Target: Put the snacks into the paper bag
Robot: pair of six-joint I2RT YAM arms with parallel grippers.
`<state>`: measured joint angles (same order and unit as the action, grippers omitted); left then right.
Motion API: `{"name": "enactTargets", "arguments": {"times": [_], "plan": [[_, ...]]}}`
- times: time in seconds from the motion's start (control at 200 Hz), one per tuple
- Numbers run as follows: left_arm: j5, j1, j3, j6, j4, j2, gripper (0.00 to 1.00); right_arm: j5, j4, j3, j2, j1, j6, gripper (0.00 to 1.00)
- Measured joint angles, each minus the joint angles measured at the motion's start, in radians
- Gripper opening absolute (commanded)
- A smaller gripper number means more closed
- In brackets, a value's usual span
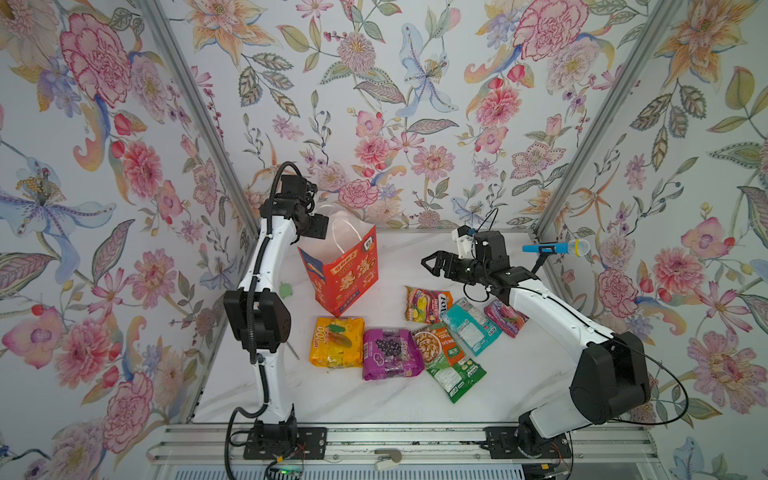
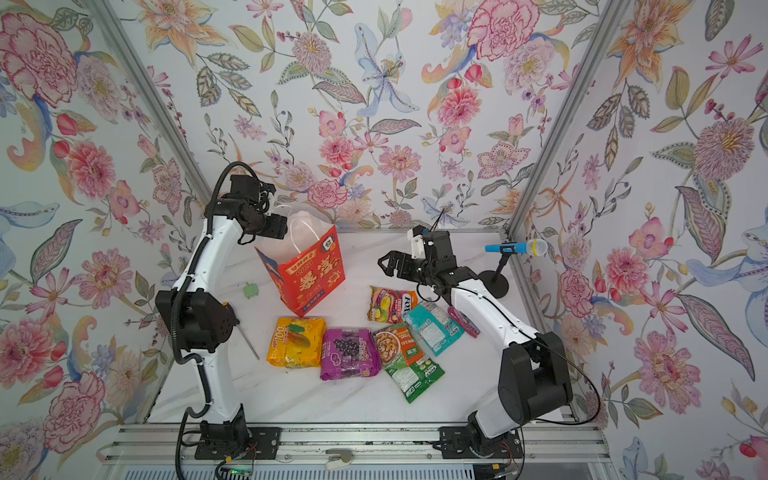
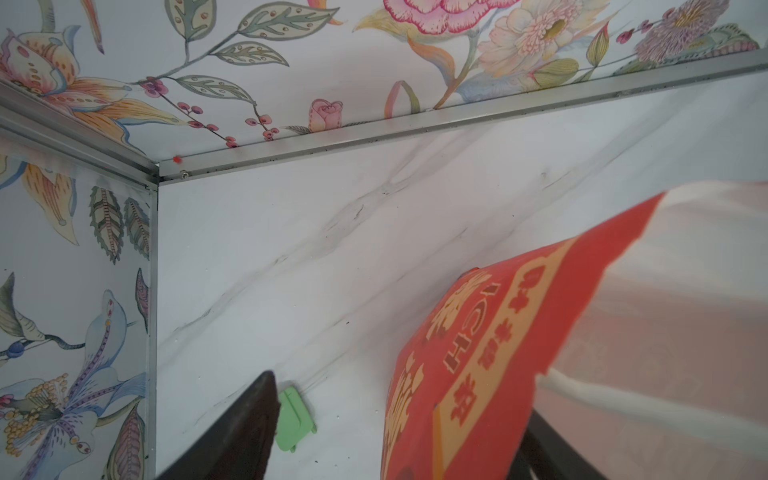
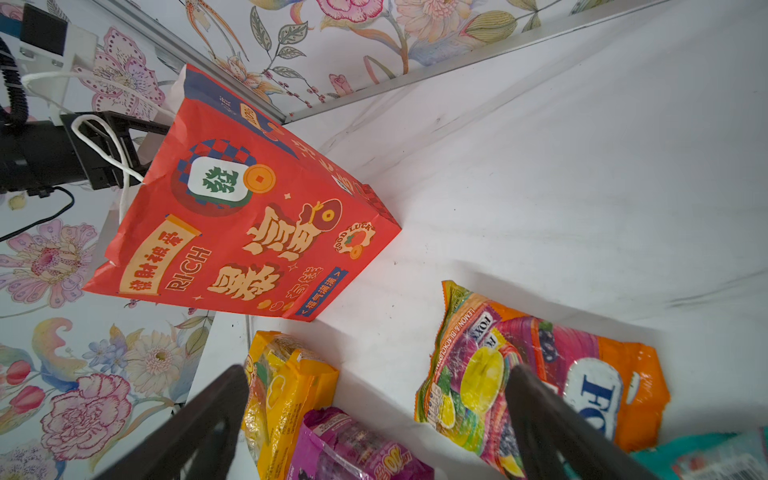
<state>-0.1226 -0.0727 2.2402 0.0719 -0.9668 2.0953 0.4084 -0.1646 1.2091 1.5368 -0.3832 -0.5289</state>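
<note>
Far back and left of centre on the white table (image 1: 374, 399), the paper bag (image 1: 345, 274) stood upright with its mouth open and its "RICH" face turned toward the near side. The left pincer (image 1: 324, 228) was at the bag's far-left rim. In the left wrist view its dark fingers (image 3: 249, 428) stood well apart, open, with the red wall of the bag between them and not pinched. In the right wrist view a white cord handle (image 4: 95, 133) lay looped across that pincer.

The right pincer (image 1: 430, 264) hung above the table to the right of the bag, jaws spread wide and holding nothing, over the fruit-printed packet (image 1: 427, 305).

All the snacks lay flat on the table. The yellow-orange packet (image 1: 336, 341) sat just near of the bag, with the purple packet (image 1: 390, 353) touching its right edge. Right of that, the orange-green packet (image 1: 436, 345) overlapped the green packet (image 1: 457, 376). The teal packet (image 1: 469, 326) lay beside them, and a smaller purple packet (image 1: 505, 318) sat partly under the right arm.

A small green blob (image 1: 285, 289) lay left of the bag. A blue microphone (image 1: 552, 248) stood at the far right.
</note>
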Motion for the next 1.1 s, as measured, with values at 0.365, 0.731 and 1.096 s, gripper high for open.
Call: {"name": "enactTargets", "arguments": {"times": [0.365, 0.731, 1.096], "plan": [[0.0, 0.0, 0.024, -0.013, -0.003, 0.002, 0.34, -0.005, -0.005, -0.009, -0.008, 0.008, 0.0, 0.98], [0.003, 0.0, 0.025, 0.014, 0.003, 0.0, 0.07, -0.024, -0.042, 0.005, 0.005, -0.024, 0.016, 0.92], [-0.003, 0.0, -0.165, 0.048, 0.145, -0.17, 0.05, -0.079, -0.209, -0.036, -0.004, -0.206, 0.049, 0.7]]}}
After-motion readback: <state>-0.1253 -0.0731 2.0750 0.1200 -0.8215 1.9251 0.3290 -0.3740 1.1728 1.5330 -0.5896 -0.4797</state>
